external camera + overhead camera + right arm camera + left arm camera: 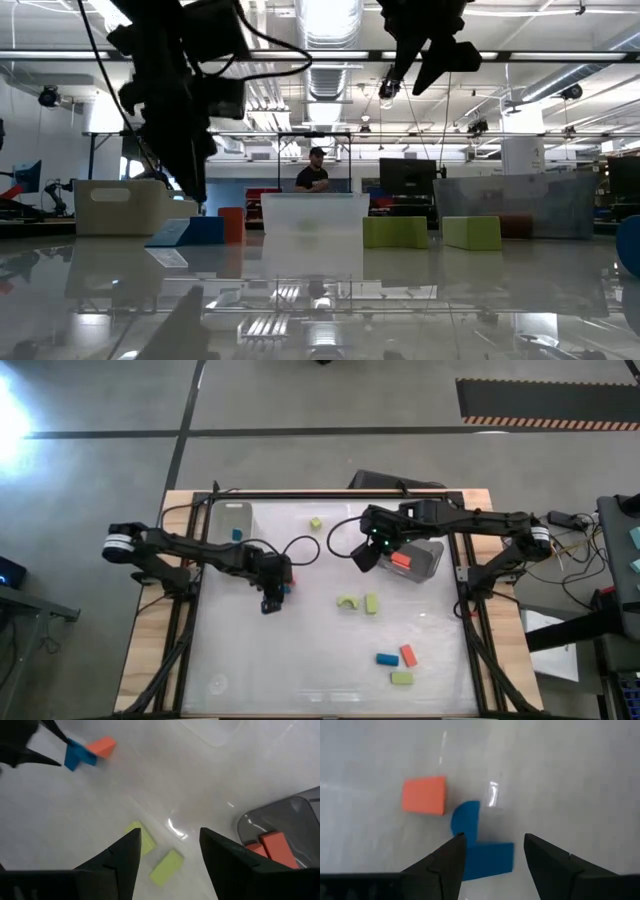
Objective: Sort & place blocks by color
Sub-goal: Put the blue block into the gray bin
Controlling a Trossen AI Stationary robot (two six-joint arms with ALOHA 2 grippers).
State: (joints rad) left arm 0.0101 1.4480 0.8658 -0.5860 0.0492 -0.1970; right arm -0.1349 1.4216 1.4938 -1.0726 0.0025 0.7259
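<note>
No writing can be read anywhere: the left gripper (492, 851) hangs open and empty just above a blue block (487, 860), an orange block (424, 795) lying just beyond, while the right gripper (167, 847), open and empty too, hovers beside a grey bin (300, 815) holding orange blocks (275, 845).

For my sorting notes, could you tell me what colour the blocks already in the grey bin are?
Red-orange blocks lie in the grey bin; the right wrist view shows them best.

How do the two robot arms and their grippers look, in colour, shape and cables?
Both arms are black and slender, each with a silver-grey ring at the shoulder end. Loose black cables loop beside them over the white table. The left gripper and right gripper each have two dark, tapering, pointed fingers. A small green light glows on the right wrist.
</note>
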